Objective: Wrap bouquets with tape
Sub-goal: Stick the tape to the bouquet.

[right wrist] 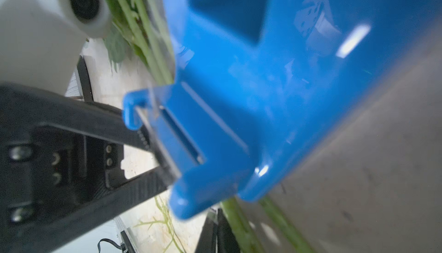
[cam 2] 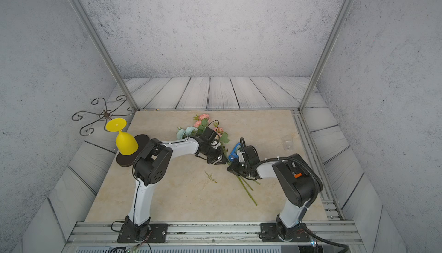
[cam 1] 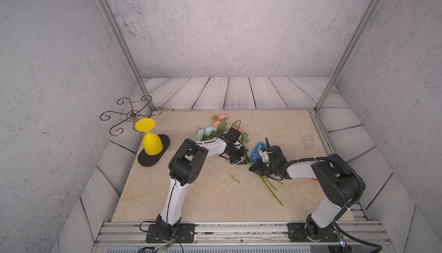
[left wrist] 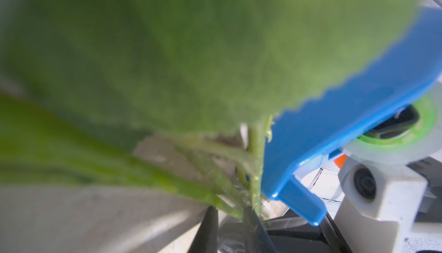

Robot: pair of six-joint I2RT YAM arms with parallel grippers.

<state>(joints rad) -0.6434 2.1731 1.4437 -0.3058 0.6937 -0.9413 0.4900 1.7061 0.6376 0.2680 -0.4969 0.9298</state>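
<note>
Fingertips of the left gripper sat a narrow gap apart in the right wrist view, their ends against the clear strip at the cutter of the blue dispenser. Whether they pinched that strip, a stem or nothing could not be told. The right gripper had its jaws together, low over the stems and just to the lower right of its partner in both top views; whether a stem was caught between them was hidden. The tape, a pale roll on a green core, sat in that dispenser, which lay just to the upper right of where the two grippers nearly met, with green stems passing behind its nose. The bouquets lay on the surface on a diagonal, with pink and pale blue blooms toward the upper centre of the frame and bare stem ends fanned toward the lower right. Both grippers thus worked at mid-stem, the left on the bloom side and nearer the cutter, so drawing tape across the stems looked like its job, with the right steadying. A loose sprig lay apart, below them.
</note>
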